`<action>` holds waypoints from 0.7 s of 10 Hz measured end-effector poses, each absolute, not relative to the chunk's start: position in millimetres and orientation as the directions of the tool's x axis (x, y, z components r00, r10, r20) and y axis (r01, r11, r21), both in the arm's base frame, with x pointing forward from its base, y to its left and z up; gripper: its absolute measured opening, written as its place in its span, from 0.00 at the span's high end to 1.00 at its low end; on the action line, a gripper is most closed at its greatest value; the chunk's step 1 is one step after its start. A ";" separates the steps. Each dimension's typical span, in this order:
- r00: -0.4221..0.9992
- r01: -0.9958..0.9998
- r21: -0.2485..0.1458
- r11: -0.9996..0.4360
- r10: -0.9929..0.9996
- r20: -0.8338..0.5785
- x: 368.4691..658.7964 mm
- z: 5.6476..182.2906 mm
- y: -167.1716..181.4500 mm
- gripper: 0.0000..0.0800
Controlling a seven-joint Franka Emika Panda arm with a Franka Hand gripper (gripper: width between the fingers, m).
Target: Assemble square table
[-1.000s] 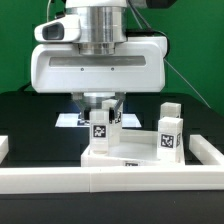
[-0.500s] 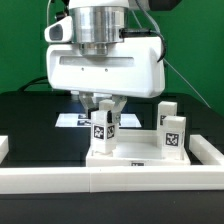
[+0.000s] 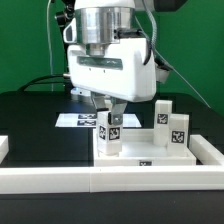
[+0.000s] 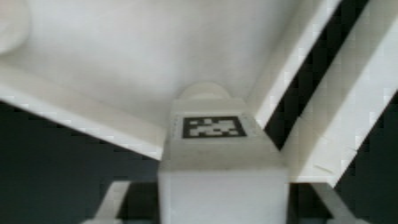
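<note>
The white square table top (image 3: 150,157) lies just behind the front rail, with a gap between. My gripper (image 3: 110,110) is shut on a white tagged leg peg (image 3: 111,133) that stands upright on the top's corner at the exterior view's left. Two more tagged legs (image 3: 178,131) stand upright on the top at the exterior view's right. In the wrist view the held leg (image 4: 219,150) runs between my fingers (image 4: 125,200), its tag facing the camera, with the top's recessed face (image 4: 107,50) beyond it. The leg's lower end is hidden.
A long white rail (image 3: 110,181) borders the black board along the front. The marker board (image 3: 78,120) lies flat behind the gripper. A green backdrop and cables stand behind the arm.
The gripper with the leg has moved toward the exterior view's right and the wrist has turned. The table top has turned slightly with it, its front right leg going right and its back right leg going left.
</note>
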State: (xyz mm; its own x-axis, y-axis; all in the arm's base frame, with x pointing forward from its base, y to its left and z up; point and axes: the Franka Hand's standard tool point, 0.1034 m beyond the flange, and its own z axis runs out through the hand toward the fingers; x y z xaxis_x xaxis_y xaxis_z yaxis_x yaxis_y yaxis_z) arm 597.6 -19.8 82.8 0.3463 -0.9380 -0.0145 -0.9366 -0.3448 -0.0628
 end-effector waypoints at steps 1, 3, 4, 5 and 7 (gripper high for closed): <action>0.291 -0.955 -0.065 -0.289 -0.956 -0.026 598.0 82.5 -20.1 0.63; 0.266 -0.962 -0.067 -0.263 -0.964 -0.032 598.6 82.4 -18.8 0.63; 0.269 -0.961 -0.067 -0.267 -0.963 -0.032 598.6 82.3 -18.7 0.53; 0.294 -0.954 -0.067 -0.292 -0.955 -0.030 598.6 82.2 -18.7 0.31; 0.359 -0.932 -0.070 -0.356 -0.933 -0.027 598.5 82.2 -18.5 0.21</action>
State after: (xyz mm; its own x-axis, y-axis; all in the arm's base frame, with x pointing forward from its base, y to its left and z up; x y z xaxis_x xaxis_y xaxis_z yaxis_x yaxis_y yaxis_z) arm 598.5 -18.5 82.2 0.3589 -0.9330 -0.0271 -0.9317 -0.3563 -0.0703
